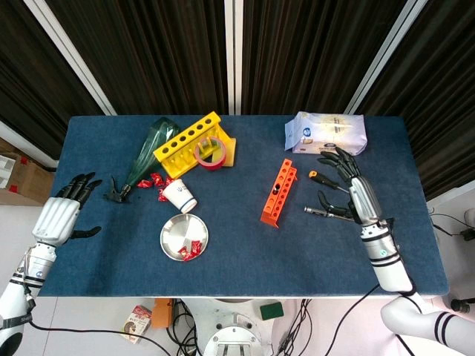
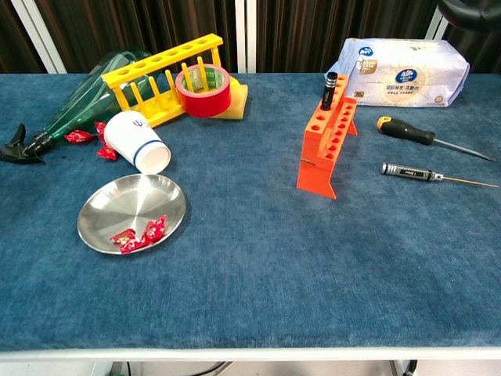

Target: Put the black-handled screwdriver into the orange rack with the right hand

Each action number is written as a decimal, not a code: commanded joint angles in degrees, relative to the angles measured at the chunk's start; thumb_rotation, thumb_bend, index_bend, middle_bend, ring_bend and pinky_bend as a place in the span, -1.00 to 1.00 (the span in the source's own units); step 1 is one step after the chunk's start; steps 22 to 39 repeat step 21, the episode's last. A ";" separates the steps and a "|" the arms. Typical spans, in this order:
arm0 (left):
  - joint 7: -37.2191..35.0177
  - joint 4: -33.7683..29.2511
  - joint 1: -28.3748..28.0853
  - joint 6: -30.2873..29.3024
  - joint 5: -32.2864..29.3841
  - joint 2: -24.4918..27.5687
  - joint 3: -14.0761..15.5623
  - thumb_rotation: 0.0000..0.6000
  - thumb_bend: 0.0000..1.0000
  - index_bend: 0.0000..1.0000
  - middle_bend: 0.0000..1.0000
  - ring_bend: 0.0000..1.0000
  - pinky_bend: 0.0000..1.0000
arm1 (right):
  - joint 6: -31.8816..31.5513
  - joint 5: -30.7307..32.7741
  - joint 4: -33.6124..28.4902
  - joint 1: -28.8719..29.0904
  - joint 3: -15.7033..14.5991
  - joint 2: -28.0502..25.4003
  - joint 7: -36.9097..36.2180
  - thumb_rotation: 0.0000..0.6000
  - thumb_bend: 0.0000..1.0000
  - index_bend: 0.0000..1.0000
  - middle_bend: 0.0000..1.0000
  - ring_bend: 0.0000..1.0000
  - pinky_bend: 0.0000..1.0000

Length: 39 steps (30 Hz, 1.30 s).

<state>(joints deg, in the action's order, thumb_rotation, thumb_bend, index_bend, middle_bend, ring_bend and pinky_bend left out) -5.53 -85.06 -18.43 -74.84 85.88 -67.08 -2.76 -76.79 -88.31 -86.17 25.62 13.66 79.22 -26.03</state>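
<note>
The orange rack [image 2: 325, 149] stands mid-table, right of centre [image 1: 277, 194]. A black-handled screwdriver [image 2: 329, 88] stands upright in a hole near its middle, with nothing touching it. My right hand [image 1: 355, 194] hovers to the right of the rack, apart from it, with fingers spread and nothing in them. It is above two other screwdrivers lying on the cloth: one with an orange-and-black handle [image 2: 405, 131] and a slim dark one [image 2: 411, 171]. My left hand [image 1: 61, 211] hangs open off the table's left edge.
A tissue pack [image 2: 403, 72] lies behind the rack. On the left are a yellow rack [image 2: 156, 74], red tape roll [image 2: 203, 90], green bottle [image 2: 78, 102], tipped paper cup [image 2: 141, 142] and a steel plate [image 2: 133, 205] holding candies.
</note>
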 commanded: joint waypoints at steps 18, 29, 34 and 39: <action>6.10 0.83 9.90 -12.69 5.44 -1.93 5.32 1.00 -0.94 -0.78 -0.96 -0.97 -0.54 | -11.92 6.01 0.91 -24.54 -13.94 -12.57 28.03 1.00 -0.18 -1.00 -1.00 -1.00 -1.00; 5.68 1.72 11.10 -13.89 5.73 -2.21 5.72 1.00 -0.94 -0.78 -0.96 -0.97 -0.54 | -11.90 6.22 1.49 -24.87 -13.56 -12.33 27.69 1.00 -0.17 -1.00 -1.00 -1.00 -1.00; 5.68 1.72 11.10 -13.89 5.73 -2.21 5.72 1.00 -0.94 -0.78 -0.96 -0.97 -0.54 | -11.90 6.22 1.49 -24.87 -13.56 -12.33 27.69 1.00 -0.17 -1.00 -1.00 -1.00 -1.00; 5.68 1.72 11.10 -13.89 5.73 -2.21 5.72 1.00 -0.94 -0.78 -0.96 -0.97 -0.54 | -11.90 6.22 1.49 -24.87 -13.56 -12.33 27.69 1.00 -0.17 -1.00 -1.00 -1.00 -1.00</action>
